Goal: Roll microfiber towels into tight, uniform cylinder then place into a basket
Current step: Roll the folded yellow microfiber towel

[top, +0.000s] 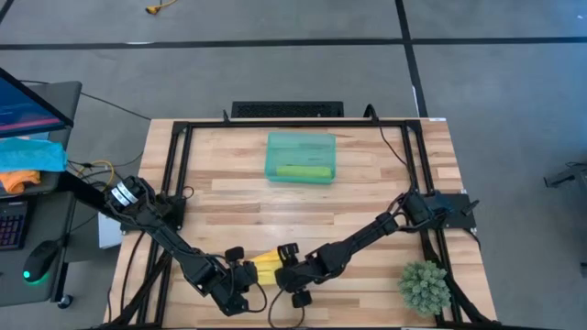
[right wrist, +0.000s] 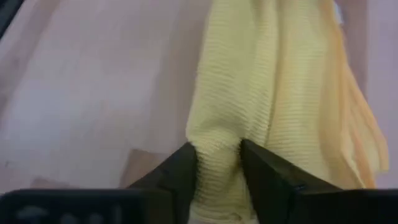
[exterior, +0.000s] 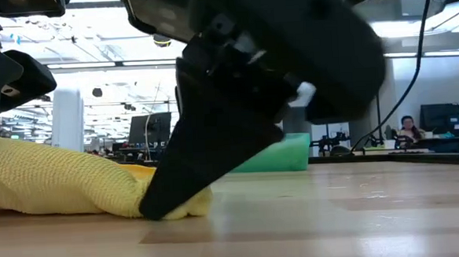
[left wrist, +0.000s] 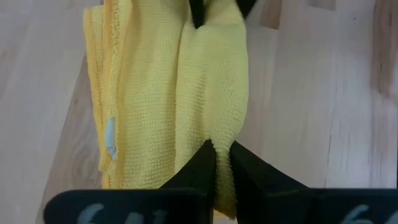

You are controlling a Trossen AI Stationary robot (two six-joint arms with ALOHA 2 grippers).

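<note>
Table (top: 367, 183): basket (top: 301, 157) sits at the far middle, green towel roll (top: 303, 171) already inside. Yellow towel (top: 265, 269) lies at the near edge, long axis running arm to arm. Left gripper (left wrist: 216, 163) pinches one end, nearly closed; right gripper (right wrist: 217, 163) pinches the opposite end, narrowly open. Both equally close; basket is well away, straight across.

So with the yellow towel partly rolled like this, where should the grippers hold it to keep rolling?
Probably at the two ends, as now. The yellow towel lies as a loose, flattish roll on the table, its length running between the arms. The left gripper pinches one end fold, the right gripper the opposite end. Coming in along the roll's length keeps the layers together.
</note>
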